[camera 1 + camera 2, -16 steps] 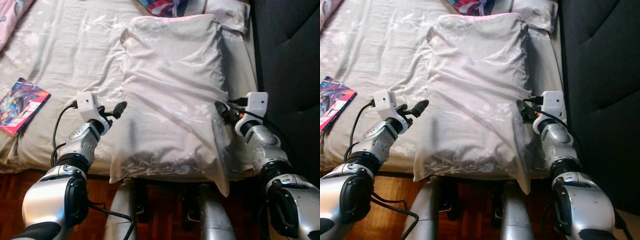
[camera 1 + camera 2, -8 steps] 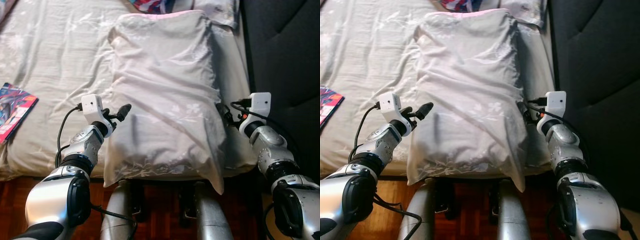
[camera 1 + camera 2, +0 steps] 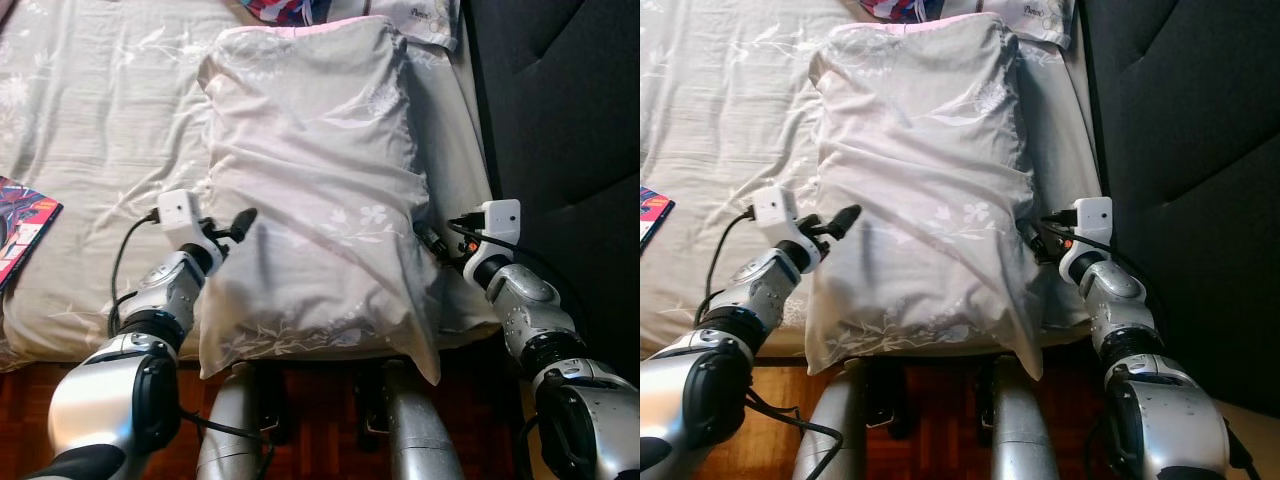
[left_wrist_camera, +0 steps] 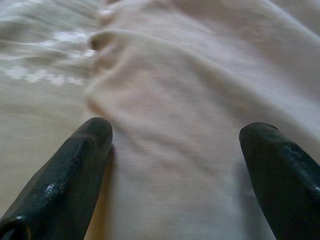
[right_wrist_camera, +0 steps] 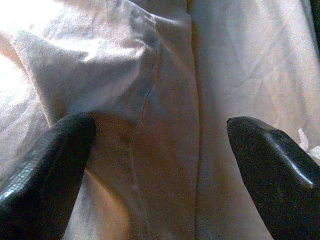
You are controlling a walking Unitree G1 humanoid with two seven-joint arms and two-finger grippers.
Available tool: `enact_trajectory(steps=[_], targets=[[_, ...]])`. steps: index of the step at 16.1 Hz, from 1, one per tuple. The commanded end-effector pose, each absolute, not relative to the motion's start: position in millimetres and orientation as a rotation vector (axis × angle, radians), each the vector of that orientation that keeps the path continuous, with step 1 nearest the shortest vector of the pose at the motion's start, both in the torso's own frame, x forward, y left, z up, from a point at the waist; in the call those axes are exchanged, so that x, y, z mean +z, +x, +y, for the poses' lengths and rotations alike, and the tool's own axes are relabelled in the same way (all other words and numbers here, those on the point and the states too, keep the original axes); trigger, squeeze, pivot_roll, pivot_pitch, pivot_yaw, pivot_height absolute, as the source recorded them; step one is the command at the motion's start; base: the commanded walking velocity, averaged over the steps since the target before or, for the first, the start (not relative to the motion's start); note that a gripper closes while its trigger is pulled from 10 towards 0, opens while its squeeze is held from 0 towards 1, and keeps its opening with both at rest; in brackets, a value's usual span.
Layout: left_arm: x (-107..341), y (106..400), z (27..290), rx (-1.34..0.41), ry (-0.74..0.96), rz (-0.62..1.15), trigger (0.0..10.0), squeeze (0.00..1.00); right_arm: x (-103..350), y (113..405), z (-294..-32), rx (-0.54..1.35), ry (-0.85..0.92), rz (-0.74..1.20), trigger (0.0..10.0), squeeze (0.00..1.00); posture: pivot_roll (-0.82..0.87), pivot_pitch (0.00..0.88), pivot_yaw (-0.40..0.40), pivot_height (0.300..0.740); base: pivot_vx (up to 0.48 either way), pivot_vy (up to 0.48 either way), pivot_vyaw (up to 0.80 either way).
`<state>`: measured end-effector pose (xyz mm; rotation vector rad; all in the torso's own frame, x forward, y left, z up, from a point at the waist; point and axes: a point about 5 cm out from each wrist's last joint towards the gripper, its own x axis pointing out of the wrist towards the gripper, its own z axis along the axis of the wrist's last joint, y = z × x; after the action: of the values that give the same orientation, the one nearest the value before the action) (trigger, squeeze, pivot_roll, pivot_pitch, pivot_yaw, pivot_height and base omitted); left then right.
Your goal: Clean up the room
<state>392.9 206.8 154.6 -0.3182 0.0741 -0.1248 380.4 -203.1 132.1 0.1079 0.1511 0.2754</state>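
Note:
A large pale pillow (image 3: pixel 315 170) with a faint flower print lies lengthwise on the bed, its near end hanging over the bed's front edge. My left gripper (image 3: pixel 238 222) sits at the pillow's left side, open, with one finger over the pillowcase cloth and the other over the bed sheet. At the pillow's right side my right gripper (image 3: pixel 430 238) is also open, its fingers (image 5: pixel 270 165) spread wide against a seam and a fold of the case. Nothing is pinched between either pair of fingers.
The bed's grey-beige sheet (image 3: pixel 90 120) stretches to the left, with a colourful magazine (image 3: pixel 25 225) at its left edge. A dark padded headboard (image 3: pixel 560 110) stands close on the right. A bright printed item (image 3: pixel 285 10) and a white pillow (image 3: pixel 425 15) lie beyond the big pillow. Wooden floor (image 3: pixel 20 400) runs below.
The whole picture has shifted left, so the camera has moved. Both grippers stay open at the pillow's two sides.

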Motion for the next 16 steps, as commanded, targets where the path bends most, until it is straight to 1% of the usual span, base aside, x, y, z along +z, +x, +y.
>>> enact_trajectory(steps=[1,7,8,9,13,15,16], targets=[[135,384,219,-0.066,-0.327,0.133,10.0,0.0,115,372,-202,0.29,0.133,0.206,10.0,0.0,-0.01,0.582,-0.071,0.658,0.0,0.0,0.0],[124,380,215,-0.073,-0.354,0.169,10.0,0.0,108,370,-187,0.37,0.158,0.22,10.0,0.0,0.0,0.596,-0.069,0.658,0.0,0.0,0.0],[122,379,213,-0.081,-0.37,0.176,10.0,0.0,108,370,-185,0.382,0.162,0.222,10.0,0.0,0.0,0.596,-0.069,0.658,0.0,0.0,0.0],[115,377,206,-0.107,-0.4,0.203,10.0,0.0,105,369,-179,0.408,0.192,0.233,10.0,0.0,0.0,0.597,-0.072,0.658,0.0,0.0,0.0],[107,375,199,-0.117,-0.407,0.232,10.0,0.0,102,367,-163,0.506,0.236,0.247,10.0,0.0,0.0,0.601,-0.072,0.658,0.0,0.0,0.0],[105,374,200,-0.093,-0.398,0.241,10.0,0.0,100,364,-152,0.584,0.242,0.26,10.0,0.0,-0.01,0.603,-0.072,0.658,0.0,0.0,0.0],[104,372,208,-0.038,-0.337,0.249,10.0,0.0,97,362,-147,0.619,0.236,0.274,10.0,0.0,-0.01,0.605,-0.077,0.658,0.0,0.0,0.0]])
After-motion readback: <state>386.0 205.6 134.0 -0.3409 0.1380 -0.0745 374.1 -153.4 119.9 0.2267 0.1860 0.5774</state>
